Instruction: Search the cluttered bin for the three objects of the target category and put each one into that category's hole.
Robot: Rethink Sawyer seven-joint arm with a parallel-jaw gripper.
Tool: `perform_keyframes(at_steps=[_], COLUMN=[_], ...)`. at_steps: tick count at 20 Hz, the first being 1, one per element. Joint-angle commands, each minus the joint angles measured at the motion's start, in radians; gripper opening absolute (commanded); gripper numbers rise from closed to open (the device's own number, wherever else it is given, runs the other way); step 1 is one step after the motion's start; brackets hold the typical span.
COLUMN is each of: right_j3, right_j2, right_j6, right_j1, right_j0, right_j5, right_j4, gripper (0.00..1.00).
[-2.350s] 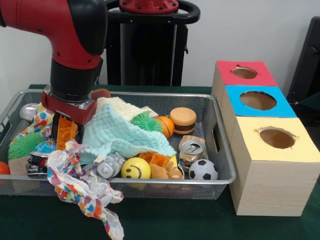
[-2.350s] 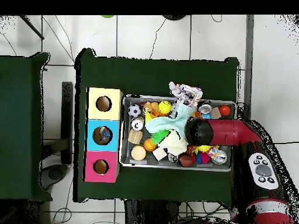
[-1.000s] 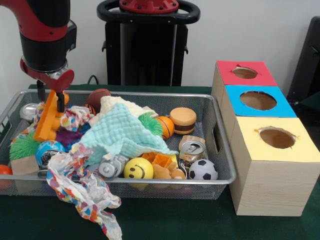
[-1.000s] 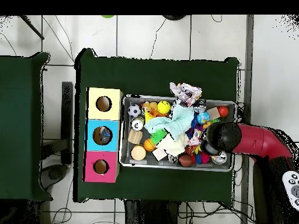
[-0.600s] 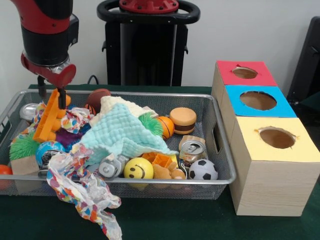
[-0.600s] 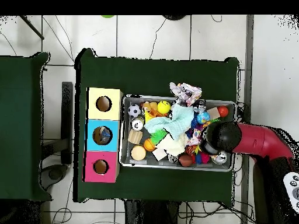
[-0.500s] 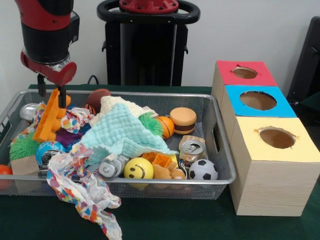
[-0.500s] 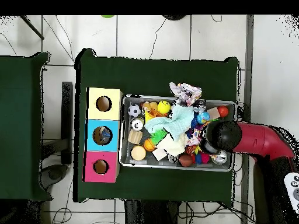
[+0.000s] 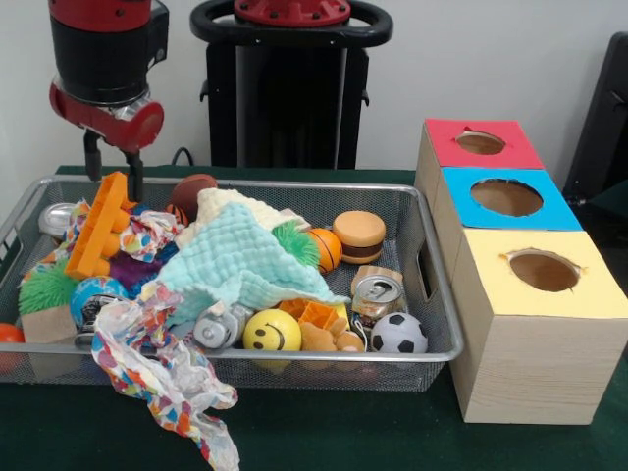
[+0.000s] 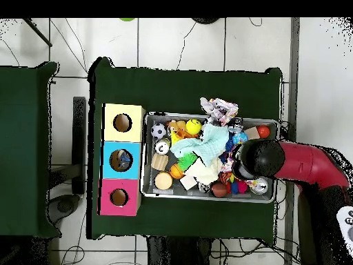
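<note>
A dark green table (image 9: 324, 432) against a pale wall is seen in the front view, and from above the same table stands on a white tiled floor. On it lies the wire-mesh bin (image 9: 432, 294), heaped with clutter; none of the clear, blue-tinted plastic pieces can be made out in either view, so their place in the heap cannot be told. The hole (image 9: 481, 143) in the red-topped box is seen at the far end of the row of three boxes, just beside the bin's right end, with the blue-topped box (image 9: 507, 198) and the yellow-topped box (image 9: 543, 271) nearer the camera. The gripper (image 9: 114, 172) is held above the bin's far left corner, its two dark fingers pointing down and set a little apart with nothing gripped; their tips are seen just behind the top of an orange toy block (image 9: 98, 226), which leans on the pile. Beside the block a pale green cloth (image 9: 235, 257) is spread across the middle, with a dotted paper wad (image 9: 167, 378) hanging over the near rim. A yellow smiley ball (image 9: 269, 331), a drink can (image 9: 377, 293) and a small football (image 9: 398, 334) are found along the near side. From above, the red arm (image 10: 303, 164) is seen over the bin's right end.
</note>
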Motion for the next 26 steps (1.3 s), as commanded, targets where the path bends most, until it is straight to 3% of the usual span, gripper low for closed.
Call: perform_keyframes(at_steps=[1,10,14,23,26], right_j3=[0.084,0.103,0.098,0.108,0.102], right_j2=[0.092,0.055,0.028,-0.043,-0.091], right_j6=[-0.054,0.136,0.178,0.168,0.163], right_j1=[-0.006,0.023,0.054,0.137,0.154], right_j0=[0.042,0.134,0.17,0.208,0.237], right_j5=[-0.03,-0.22,-0.291,-0.462,-0.475], right_j4=[0.055,0.122,0.15,0.152,0.137], gripper=[1.0,1.0,1.0,1.0,1.0])
